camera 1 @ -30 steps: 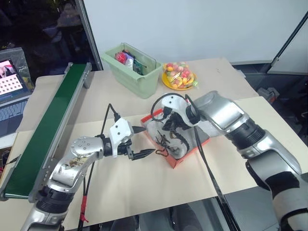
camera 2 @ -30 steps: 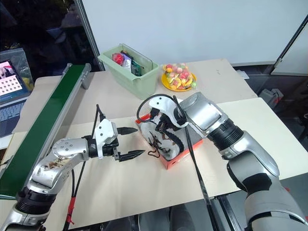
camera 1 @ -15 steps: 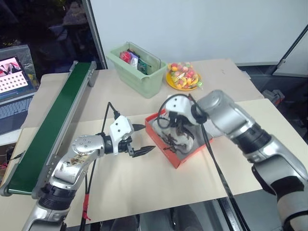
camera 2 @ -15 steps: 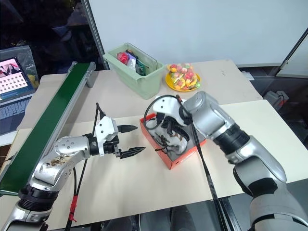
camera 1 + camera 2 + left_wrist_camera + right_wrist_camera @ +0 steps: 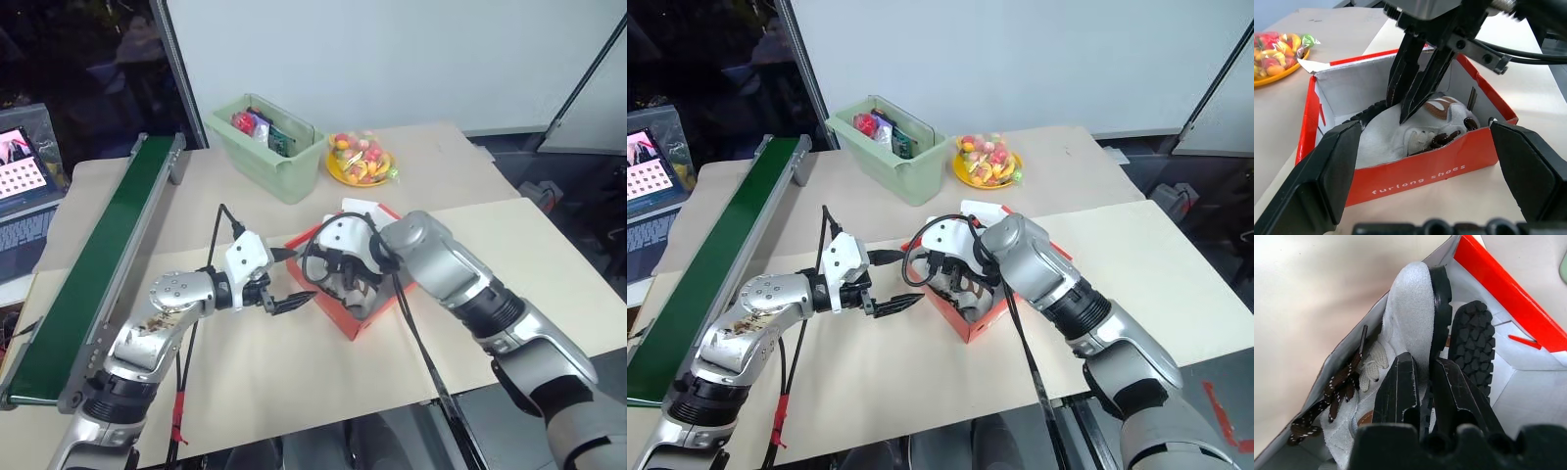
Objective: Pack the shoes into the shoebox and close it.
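Observation:
The red-orange shoebox (image 5: 377, 311) lies open mid-table, its white-lined lid (image 5: 367, 208) folded back on the far side. Both off-white shoes (image 5: 1396, 139) with dark brown laces are inside it. One shoe (image 5: 1411, 303) lies on its side, and the black ridged sole (image 5: 1472, 342) of the other is beside it. My right gripper (image 5: 1424, 361) reaches down into the box, shut on the edge of the side-lying shoe. My left gripper (image 5: 304, 274) hovers open just outside the box's left end, pointing at it with nothing between its fingers (image 5: 1334, 166).
A pale green bin (image 5: 284, 162) with packets stands at the back, and a yellow plate of sweets (image 5: 360, 160) is to its right. A long green conveyor (image 5: 93, 264) runs along the left side, with a laptop (image 5: 20, 186) beyond it. The table's front edge is close.
My right gripper has sunk lower into the box with the shoe, which stood higher above the rim before. The left gripper has stayed open in place. The camera view has shifted.

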`<control>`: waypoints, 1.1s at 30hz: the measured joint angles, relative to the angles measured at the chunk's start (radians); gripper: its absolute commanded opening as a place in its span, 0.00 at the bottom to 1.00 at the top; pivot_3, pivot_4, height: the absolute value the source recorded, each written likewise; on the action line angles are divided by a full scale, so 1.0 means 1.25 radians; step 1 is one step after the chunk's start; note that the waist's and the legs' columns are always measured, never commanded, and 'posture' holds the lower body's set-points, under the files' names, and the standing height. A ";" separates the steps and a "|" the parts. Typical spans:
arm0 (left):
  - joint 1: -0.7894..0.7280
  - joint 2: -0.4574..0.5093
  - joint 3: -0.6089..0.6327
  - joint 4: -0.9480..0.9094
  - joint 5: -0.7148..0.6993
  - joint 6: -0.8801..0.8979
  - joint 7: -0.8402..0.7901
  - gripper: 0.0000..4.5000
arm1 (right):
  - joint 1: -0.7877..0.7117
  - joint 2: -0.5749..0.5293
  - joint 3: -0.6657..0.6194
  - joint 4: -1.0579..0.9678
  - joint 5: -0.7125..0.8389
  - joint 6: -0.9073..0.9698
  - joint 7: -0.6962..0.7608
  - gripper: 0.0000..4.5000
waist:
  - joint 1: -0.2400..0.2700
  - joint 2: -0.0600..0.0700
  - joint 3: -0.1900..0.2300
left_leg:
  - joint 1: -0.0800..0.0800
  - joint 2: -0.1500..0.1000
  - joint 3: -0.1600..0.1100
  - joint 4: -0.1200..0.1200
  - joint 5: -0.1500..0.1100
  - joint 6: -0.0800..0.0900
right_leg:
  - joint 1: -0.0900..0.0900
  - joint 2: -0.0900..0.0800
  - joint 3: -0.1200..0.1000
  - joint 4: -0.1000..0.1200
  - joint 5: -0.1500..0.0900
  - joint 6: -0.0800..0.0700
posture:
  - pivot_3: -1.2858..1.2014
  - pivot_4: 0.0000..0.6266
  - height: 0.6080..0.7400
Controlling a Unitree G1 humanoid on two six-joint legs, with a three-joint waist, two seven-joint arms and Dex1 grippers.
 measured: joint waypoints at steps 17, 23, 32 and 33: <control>-0.008 0.001 0.005 0.003 0.000 0.001 0.001 1.00 | 0.050 0.102 -0.086 0.019 -0.026 0.047 0.016 0.47 | -0.003 0.000 -0.005 | 0.001 0.002 -0.005 0.000 0.000 0.000 | -0.001 0.005 0.002 0.001 0.000 -0.001 | 0.52 0.24 1.00; -0.008 0.000 0.005 0.003 0.000 0.001 0.001 1.00 | 0.023 0.122 -0.151 0.033 0.026 0.139 0.012 0.89 | -0.001 0.000 -0.005 | -0.001 0.002 -0.005 0.000 0.000 0.000 | -0.004 0.005 0.002 0.001 0.004 -0.007 | 0.52 0.24 1.00; 0.000 -0.004 0.005 0.003 0.003 0.000 0.011 1.00 | 0.017 0.090 -0.352 -0.083 0.140 0.369 -0.045 0.98 | 0.017 0.003 -0.002 | -0.017 0.000 -0.007 -0.001 0.000 0.000 | -0.018 0.003 0.001 0.001 0.004 -0.007 | 0.52 0.24 1.00; 0.005 -0.005 0.005 0.003 0.004 0.000 0.013 1.00 | 0.016 0.094 -0.416 -0.111 0.160 0.420 -0.058 0.98 | 0.019 0.003 -0.002 | -0.019 0.000 -0.007 -0.001 0.000 0.000 | -0.019 0.003 0.001 0.002 0.004 -0.007 | 0.52 0.24 1.00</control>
